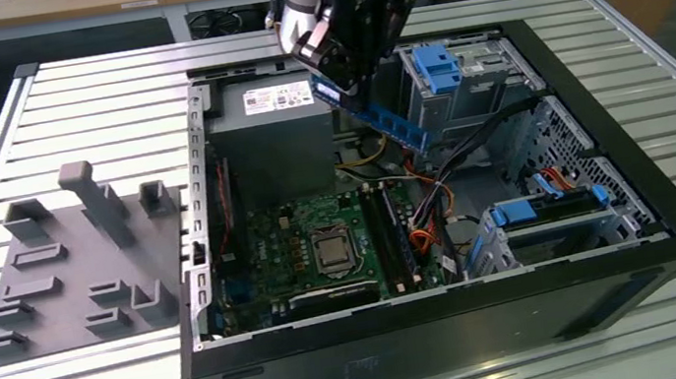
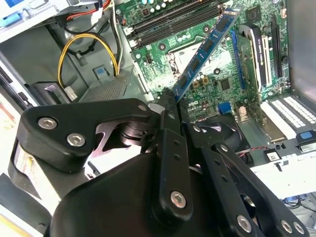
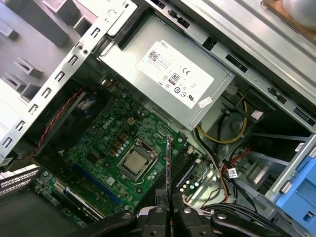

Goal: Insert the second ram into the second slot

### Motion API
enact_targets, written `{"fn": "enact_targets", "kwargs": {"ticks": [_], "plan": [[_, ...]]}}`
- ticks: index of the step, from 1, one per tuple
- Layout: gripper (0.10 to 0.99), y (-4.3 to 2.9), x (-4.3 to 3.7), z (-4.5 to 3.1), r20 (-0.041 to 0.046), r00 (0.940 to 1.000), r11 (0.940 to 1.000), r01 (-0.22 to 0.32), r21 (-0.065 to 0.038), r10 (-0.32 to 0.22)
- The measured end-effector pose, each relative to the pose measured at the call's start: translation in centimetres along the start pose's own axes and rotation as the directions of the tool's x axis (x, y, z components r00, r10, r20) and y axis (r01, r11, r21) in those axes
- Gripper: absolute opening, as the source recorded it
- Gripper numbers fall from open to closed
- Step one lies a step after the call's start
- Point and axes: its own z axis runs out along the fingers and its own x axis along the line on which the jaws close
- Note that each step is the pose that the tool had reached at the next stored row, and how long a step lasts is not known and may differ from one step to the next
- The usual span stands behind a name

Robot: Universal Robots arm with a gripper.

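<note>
The second ram point(image 1: 388, 118) is a long blue stick with dark chips. It hangs tilted above the open computer case, well clear of the motherboard point(image 1: 280, 247). My gripper point(image 1: 345, 67) is shut on it partway along. In the second wrist view the ram point(image 2: 207, 47) runs from my gripper point(image 2: 169, 98) out over the board. In the first wrist view the ram point(image 3: 168, 163) shows edge-on between the fingers point(image 3: 157, 213). The long black memory slots point(image 1: 395, 236) lie below, beside the processor socket point(image 1: 330, 247). Which of them is the second slot I cannot tell.
A grey power supply point(image 1: 270, 129) stands at the case's far end. Blue drive cages point(image 1: 440, 66) and a blue-tabbed caddy point(image 1: 553, 209) fill the exterior view's right, with loose cables point(image 1: 444, 185) near the slots. A grey fixture plate point(image 1: 69, 257) lies on the slatted table point(image 1: 99, 94).
</note>
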Motion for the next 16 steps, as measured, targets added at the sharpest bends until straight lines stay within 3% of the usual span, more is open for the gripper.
{"fn": "enact_targets", "kwargs": {"ticks": [16], "plan": [[0.137,0.00,0.00,0.00,0.0017,0.9990,0.9990,-0.046,0.000,0.046]]}}
